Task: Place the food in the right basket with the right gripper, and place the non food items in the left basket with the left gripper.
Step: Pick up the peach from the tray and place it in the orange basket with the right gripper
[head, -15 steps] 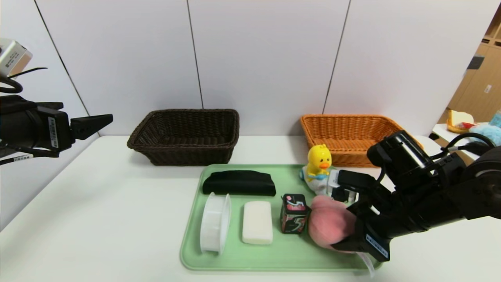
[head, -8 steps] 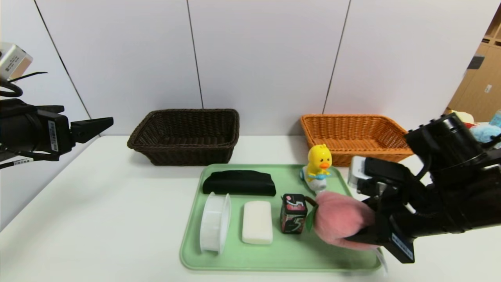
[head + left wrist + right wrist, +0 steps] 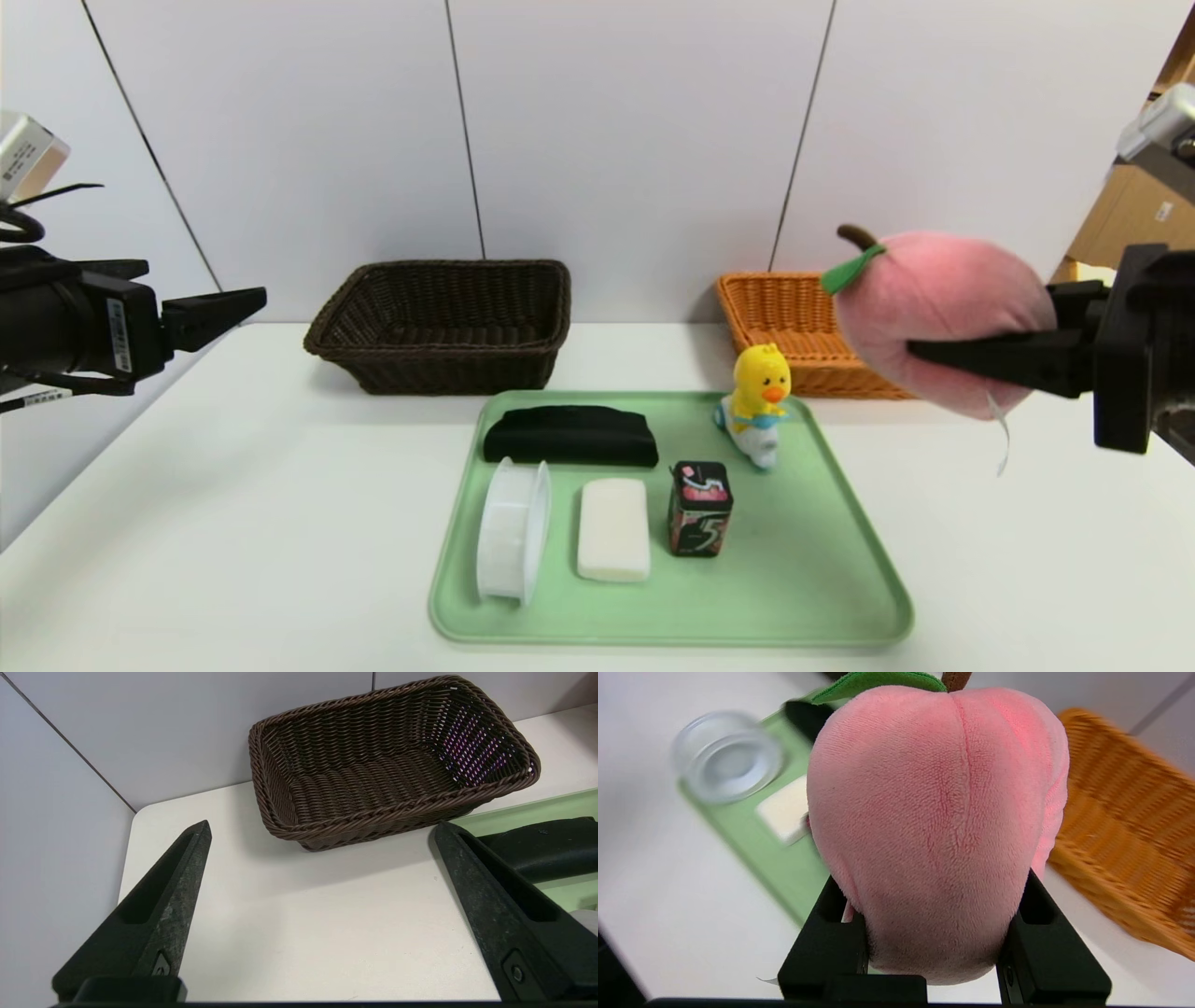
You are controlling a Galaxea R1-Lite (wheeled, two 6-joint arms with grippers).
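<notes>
Two baskets: the dark brown basket (image 3: pixel 441 322) stands at the back left of the white table (image 3: pixel 215 523), the orange-tan basket (image 3: pixel 794 322) at the back right, well apart.
Right gripper: the right gripper (image 3: pixel 943 355) is held in the air above the table's right side, its fingers (image 3: pixel 831 947) clamped on the plush peach (image 3: pixel 938 313).
Peach: lifted clear of the green tray (image 3: pixel 822 560), stem and leaf pointing left, in front of the orange-tan basket.
Left gripper: the left gripper (image 3: pixel 322 830) hangs at the far left, fingers spread wide with nothing between them, facing the dark brown basket.
Tray: black pouch (image 3: pixel 569 436), ribbed white container (image 3: pixel 512 541), white bar (image 3: pixel 613 529), black canister (image 3: pixel 700 509) and yellow duck toy (image 3: pixel 758 397) all lie on it.
</notes>
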